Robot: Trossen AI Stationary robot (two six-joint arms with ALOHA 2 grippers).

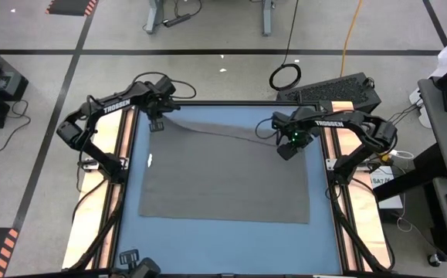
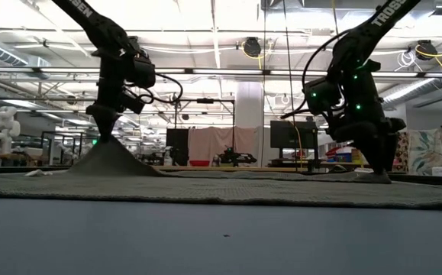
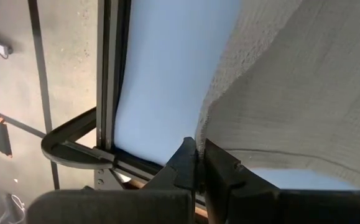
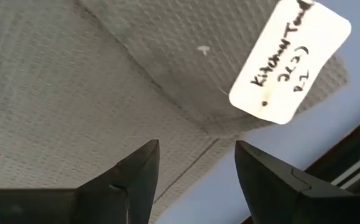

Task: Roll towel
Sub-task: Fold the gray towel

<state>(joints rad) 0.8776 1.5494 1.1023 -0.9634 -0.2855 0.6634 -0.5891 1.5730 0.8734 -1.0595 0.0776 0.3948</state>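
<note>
At far-left corner: left gripper point(image 1: 158, 123) pinches towel point(image 1: 227, 174), lifted | right gripper point(image 1: 285, 151) parted over far-right corner.

There is one towel point(image 1: 227, 181), dark grey, and it lies on one blue table point(image 1: 231, 243). One white tag point(image 4: 290, 62) with handwriting is attached to the towel at its far right corner. Two dark arms are in the scene, and each one carries one gripper, so two grippers are counted: the left gripper point(image 1: 158, 123) at the far left corner of the towel and the right gripper point(image 1: 286, 150) at the far right. Each gripper has two fingers. On the floor beyond the table there is one black box point(image 1: 333, 93) and one coiled black cable ring point(image 1: 285, 76).
</note>
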